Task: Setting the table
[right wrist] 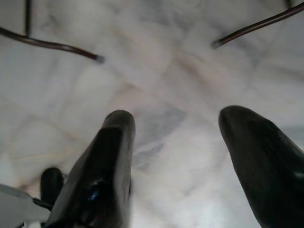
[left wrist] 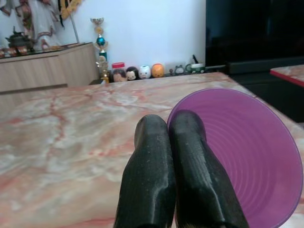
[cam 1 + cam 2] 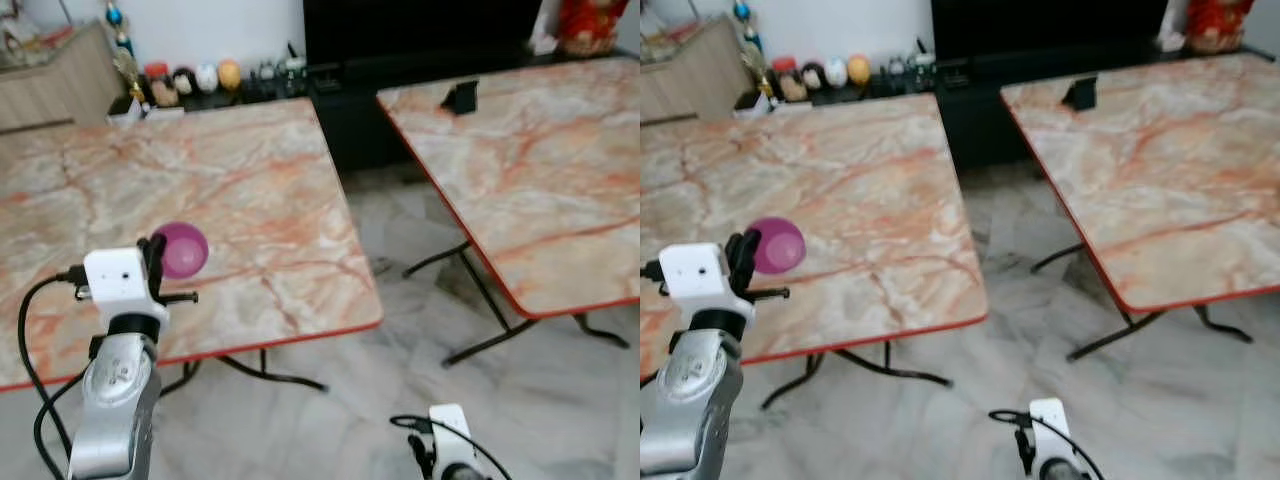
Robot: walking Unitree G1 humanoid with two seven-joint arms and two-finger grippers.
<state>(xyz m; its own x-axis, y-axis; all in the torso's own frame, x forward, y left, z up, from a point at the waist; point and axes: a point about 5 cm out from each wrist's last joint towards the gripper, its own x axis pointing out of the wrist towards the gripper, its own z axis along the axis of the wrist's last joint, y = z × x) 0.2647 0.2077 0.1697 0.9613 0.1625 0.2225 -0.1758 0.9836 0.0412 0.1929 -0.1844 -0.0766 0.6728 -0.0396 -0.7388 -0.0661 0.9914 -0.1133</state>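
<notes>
Purple bowl [image 2: 242, 156] is clamped at its rim by the left pincer [image 2: 175, 142], held above the near tabletop [image 3: 250, 180]. Placement is not yet done; no other tableware is set. Right pincer [image 1: 178, 142] hangs spread apart over the floor [image 3: 400, 330].

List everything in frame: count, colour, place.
marble-pattern tables: 2, pink-orange with red edging, side by side, floor gap between
purple bowl: 1, over the left table's near part, rim pinched
black object: 1, far edge of the right table; identity unclear
figurines: several, mixed colours, dark shelf behind the left table
trophy: 1, gold and blue, by the figurines
floor: pale marble tile
left hand: shut on the bowl
right hand: open, low over the floor
</notes>
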